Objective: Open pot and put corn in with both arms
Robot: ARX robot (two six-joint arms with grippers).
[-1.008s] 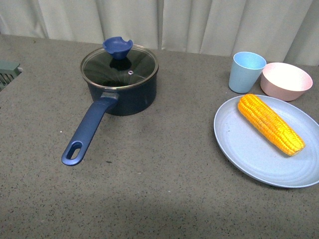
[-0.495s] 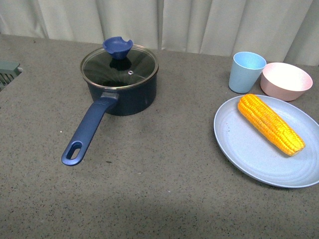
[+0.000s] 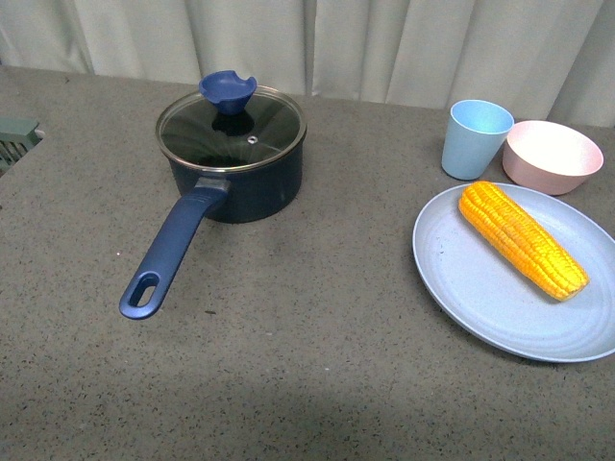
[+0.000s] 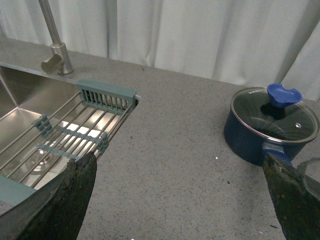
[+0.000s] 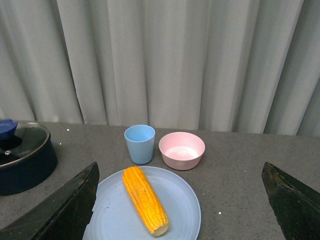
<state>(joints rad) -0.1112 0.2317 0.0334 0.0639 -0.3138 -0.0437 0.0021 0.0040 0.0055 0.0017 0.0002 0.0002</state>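
The navy pot (image 3: 235, 178) stands at the back left of the counter, its long handle (image 3: 168, 252) pointing toward me. A glass lid (image 3: 231, 130) with a blue knob (image 3: 227, 88) covers it. The corn (image 3: 522, 239) lies on a light blue plate (image 3: 500, 298) at the right. Neither arm shows in the front view. In the left wrist view the open left gripper (image 4: 182, 200) hangs over bare counter, the pot (image 4: 270, 127) to one side. In the right wrist view the open right gripper (image 5: 185, 202) is higher than the corn (image 5: 145, 200) and on my near side of the corn on the plate (image 5: 180, 210).
A light blue cup (image 3: 475, 138) and a pink bowl (image 3: 552, 156) stand behind the plate. A steel sink (image 4: 30, 125) with a green drying rack (image 4: 106, 95) and a tap (image 4: 55, 45) lies left of the pot. White curtains hang behind the counter.
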